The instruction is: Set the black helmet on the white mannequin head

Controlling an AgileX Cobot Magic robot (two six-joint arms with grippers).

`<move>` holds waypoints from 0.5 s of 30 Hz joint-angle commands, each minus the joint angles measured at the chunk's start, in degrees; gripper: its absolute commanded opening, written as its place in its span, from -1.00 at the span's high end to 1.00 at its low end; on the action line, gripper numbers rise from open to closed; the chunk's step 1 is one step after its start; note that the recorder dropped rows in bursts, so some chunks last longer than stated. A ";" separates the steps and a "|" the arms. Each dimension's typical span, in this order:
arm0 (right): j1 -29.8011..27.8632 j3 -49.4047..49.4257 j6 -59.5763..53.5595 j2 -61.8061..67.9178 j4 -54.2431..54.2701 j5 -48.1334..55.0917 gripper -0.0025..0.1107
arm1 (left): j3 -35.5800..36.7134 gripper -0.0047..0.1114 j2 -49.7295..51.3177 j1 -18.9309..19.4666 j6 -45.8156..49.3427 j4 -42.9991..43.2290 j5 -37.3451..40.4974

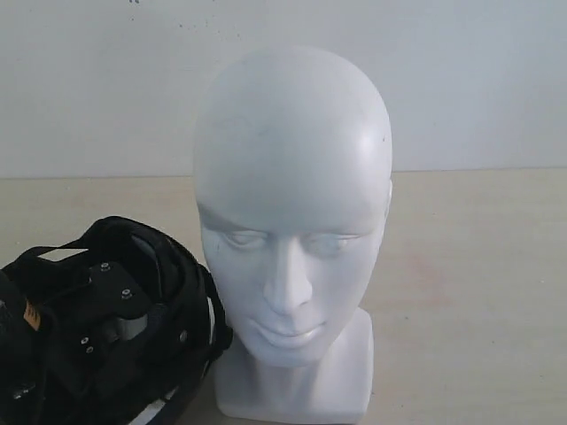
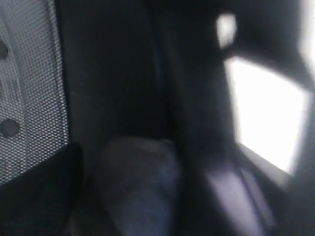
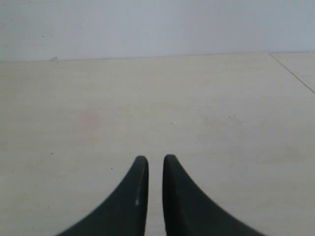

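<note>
Your left gripper point(image 1: 108, 308) seems sunk inside the black helmet point(image 1: 182, 274), jaws spread wide. Its wrist view gives only dark blur and mesh, so contact is unclear. Your right gripper point(image 3: 155, 162) hovers above the table point(image 3: 221, 123), fingers slightly apart, empty. The helmet, cut off by the frame edge, lies just beside the white mannequin head point(image 1: 292, 195). Its orange tag point(image 1: 32, 314) is too small to read.

**Plain, pale surroundings**

A pale beige tabletop point(image 1: 478, 266) fills the foreground and meets a plain white wall point(image 1: 89, 80) behind it. A faint pinkish stain point(image 3: 88, 118) marks the tabletop, and a thin dark seam point(image 3: 293, 73) cuts across one far corner
</note>
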 commanded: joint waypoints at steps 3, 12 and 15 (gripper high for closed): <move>-0.03 -0.05 0.05 -0.20 -0.08 -0.46 0.75 | 1.82 -0.21 2.85 -0.52 0.15 1.52 -4.20; -0.03 -0.05 0.05 -0.20 -0.08 -0.46 0.75 | 1.82 0.84 -1.77 -0.52 -4.41 4.17 -4.42; -0.03 -0.05 0.05 -0.20 -0.08 -0.37 0.75 | 1.49 0.84 -11.81 -0.52 -5.83 4.17 -2.28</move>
